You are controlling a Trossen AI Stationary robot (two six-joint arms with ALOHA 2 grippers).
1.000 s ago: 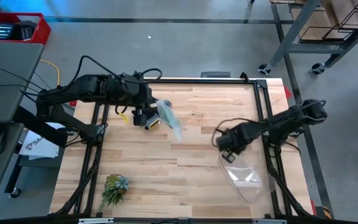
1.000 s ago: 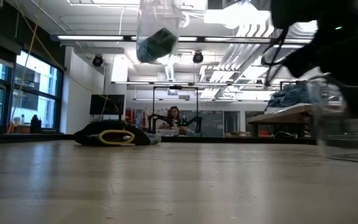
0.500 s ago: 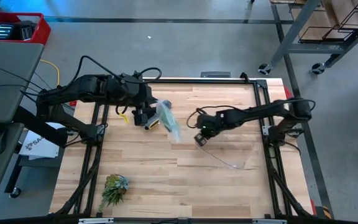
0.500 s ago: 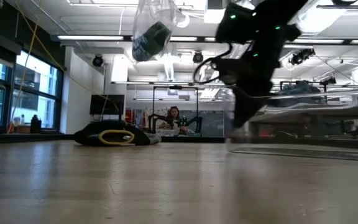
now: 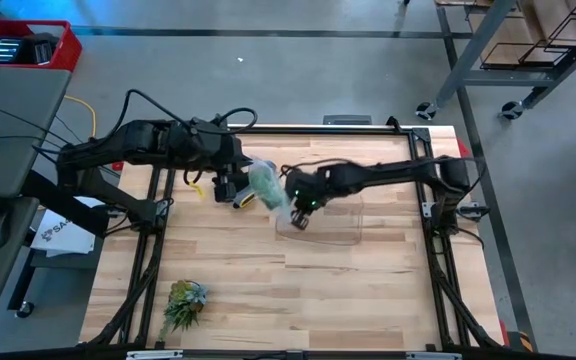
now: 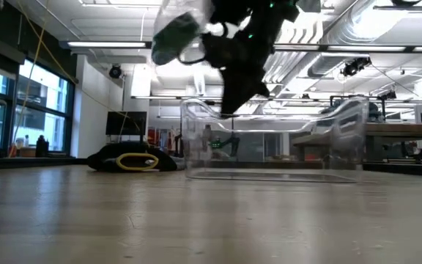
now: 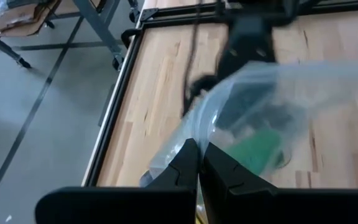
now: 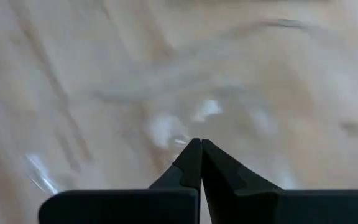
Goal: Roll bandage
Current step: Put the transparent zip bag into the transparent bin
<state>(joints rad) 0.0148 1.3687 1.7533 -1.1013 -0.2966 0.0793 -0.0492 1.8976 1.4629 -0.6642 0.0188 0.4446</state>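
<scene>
The bandage (image 5: 264, 184) is a small green roll inside a clear plastic bag (image 5: 273, 195). The bag hangs in the air at the table's far left, and my left gripper (image 5: 240, 196) is shut on it. In the low view the bag (image 6: 182, 29) and the roll (image 6: 171, 35) hang high above the tabletop. A clear plastic container (image 5: 326, 225) stands on the table's middle, just right of and below the bag. My right gripper (image 5: 298, 216) is shut on the container's left end. My left gripper pinches the bag's clear film (image 7: 194, 134) between its two shut fingers, at one end of the bag. The bag hangs clear of the table, and the roll (image 7: 257, 149) lies in it beyond the fingertips. My right gripper pinches the container's wall at its left end (image 6: 196, 110), coming from above and slanting down. The container (image 6: 269, 143) stands upright, and its base seems to rest on the table.
A spiky green plant tuft (image 5: 183, 303) lies near the table's front left corner. Black frame rails (image 5: 158, 230) run along the table's sides. Bare wood (image 5: 368, 300) stretches over the near right part. At the table's far left lies a dark bundle (image 6: 130, 161).
My right gripper has swept from the table's near right toward the left and far side, up to the hanging bag, turning as it went. The clear container has come with it and now stands upright in the table's middle. The bag has kept its place.
</scene>
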